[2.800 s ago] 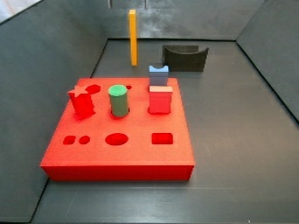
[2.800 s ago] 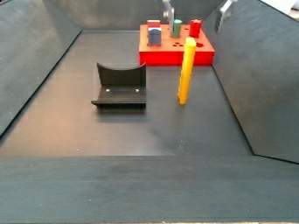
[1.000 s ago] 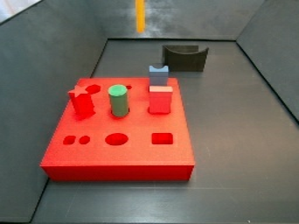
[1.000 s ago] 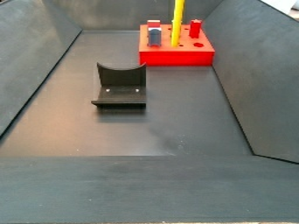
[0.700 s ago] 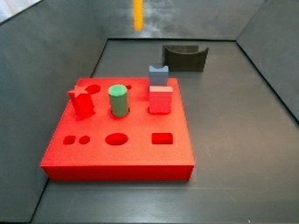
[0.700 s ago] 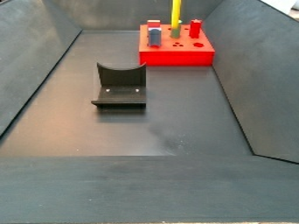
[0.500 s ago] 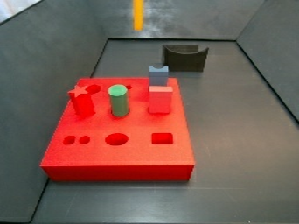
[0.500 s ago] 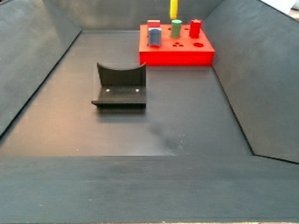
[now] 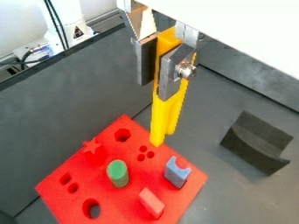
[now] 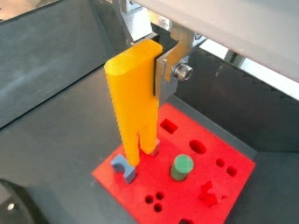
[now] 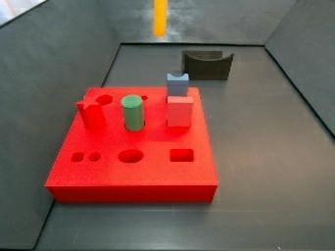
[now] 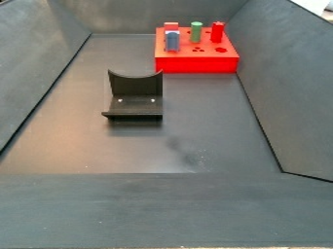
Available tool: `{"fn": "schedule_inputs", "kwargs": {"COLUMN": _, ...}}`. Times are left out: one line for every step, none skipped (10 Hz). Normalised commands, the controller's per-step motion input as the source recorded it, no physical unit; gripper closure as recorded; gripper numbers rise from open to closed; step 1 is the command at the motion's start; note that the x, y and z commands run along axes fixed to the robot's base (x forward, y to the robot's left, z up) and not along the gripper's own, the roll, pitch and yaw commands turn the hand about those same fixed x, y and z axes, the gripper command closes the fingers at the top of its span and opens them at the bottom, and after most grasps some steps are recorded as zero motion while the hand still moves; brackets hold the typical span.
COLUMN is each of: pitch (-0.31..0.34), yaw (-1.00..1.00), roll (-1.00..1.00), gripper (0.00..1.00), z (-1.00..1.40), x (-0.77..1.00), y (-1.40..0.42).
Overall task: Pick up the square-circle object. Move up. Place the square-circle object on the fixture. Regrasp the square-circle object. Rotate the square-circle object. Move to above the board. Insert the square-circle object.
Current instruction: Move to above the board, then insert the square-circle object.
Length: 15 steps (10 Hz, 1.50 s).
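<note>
Fingers (image 9: 177,68) are flat silver plates w/ dark pads, clamped tight on the upper part of the square-circle object (image 9: 165,94) in both wrist views; a screw head shows on one plate. Gripper (image 9: 162,63) sits high above the bin, pointing straight down, rod hanging vertical below it. No arm visible in either side view; only the rod's lower end shows at the top edge in a side view (image 11: 161,18), upper centre of the frame.

No readable writing or labels anywhere.

Rod is slim, yellow-orange, smooth, w/ flat faces and a slot cut up its lower end (image 10: 136,144). Below it, the board (image 9: 76,171), a bright red flat block w/ matte top: small round holes, a bigger round hole, a square hole, a star-shaped red peg (image 11: 90,111). Upright on it: green cylinder (image 11: 132,112), red square peg (image 11: 179,111), small blue-grey block (image 11: 178,84) just behind.

Fixture (image 12: 132,95) is dark grey-black, L-shaped w/ curved notch on top, standing on the dark matte floor, well apart from the board, mid-left in the other side view. Bin walls (image 12: 39,68) plain grey, sloping.
</note>
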Motion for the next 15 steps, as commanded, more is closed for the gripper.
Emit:
{"fn": "schedule_inputs", "kwargs": {"pitch": 0.099, "yaw": 0.01, "roll": 0.03, "gripper": 1.00, "z": 0.08, "x": 0.10, "y": -0.22}}
{"fn": "schedule_inputs", "kwargs": {"pitch": 0.000, "yaw": -0.93, "roll": 0.00, "gripper": 1.00, "z": -0.05, "x": 0.01, "y": -0.29}}
{"fn": "schedule_inputs", "kwargs": {"pitch": 0.000, "yaw": -0.93, "roll": 0.00, "gripper": 1.00, "z": -0.05, "x": 0.01, "y": -0.29}}
{"fn": "schedule_inputs", "kwargs": {"pitch": 0.000, "yaw": -0.93, "roll": 0.00, "gripper": 1.00, "z": -0.05, "x": 0.01, "y": -0.29}}
{"fn": "schedule_inputs", "kwargs": {"pitch": 0.000, "yaw": -0.93, "roll": 0.00, "gripper": 1.00, "z": -0.05, "x": 0.02, "y": -0.29}}
{"fn": "schedule_inputs", "kwargs": {"pitch": 0.000, "yaw": -0.93, "roll": 0.00, "gripper": 1.00, "z": -0.05, "x": 0.02, "y": -0.29}}
{"fn": "schedule_inputs", "kwargs": {"pitch": 0.000, "yaw": -0.91, "roll": 0.00, "gripper": 1.00, "z": -0.09, "x": 0.01, "y": -0.31}}
{"fn": "schedule_inputs", "kwargs": {"pitch": -0.019, "yaw": -0.88, "roll": 0.00, "gripper": 1.00, "z": -0.13, "x": 0.00, "y": -0.35}}
{"fn": "schedule_inputs", "kwargs": {"pitch": -0.063, "yaw": -0.88, "roll": 0.00, "gripper": 1.00, "z": -0.19, "x": 0.00, "y": -0.33}}
{"fn": "schedule_inputs", "kwargs": {"pitch": -0.063, "yaw": -0.89, "roll": 0.00, "gripper": 1.00, "z": -0.20, "x": 0.00, "y": -0.31}}
{"fn": "schedule_inputs", "kwargs": {"pitch": -0.049, "yaw": -0.91, "roll": 0.00, "gripper": 1.00, "z": -0.19, "x": 0.00, "y": -0.29}}
{"fn": "schedule_inputs", "kwargs": {"pitch": -0.003, "yaw": -0.95, "roll": 0.00, "gripper": 1.00, "z": -0.14, "x": 0.00, "y": -0.25}}
{"fn": "schedule_inputs", "kwargs": {"pitch": 0.000, "yaw": -0.98, "roll": 0.00, "gripper": 1.00, "z": -0.10, "x": 0.00, "y": -0.20}}
{"fn": "schedule_inputs", "kwargs": {"pitch": 0.000, "yaw": -0.99, "roll": 0.00, "gripper": 1.00, "z": -0.06, "x": 0.00, "y": -0.16}}
{"fn": "schedule_inputs", "kwargs": {"pitch": 0.000, "yaw": -0.97, "roll": 0.00, "gripper": 1.00, "z": -0.11, "x": 0.00, "y": -0.12}}
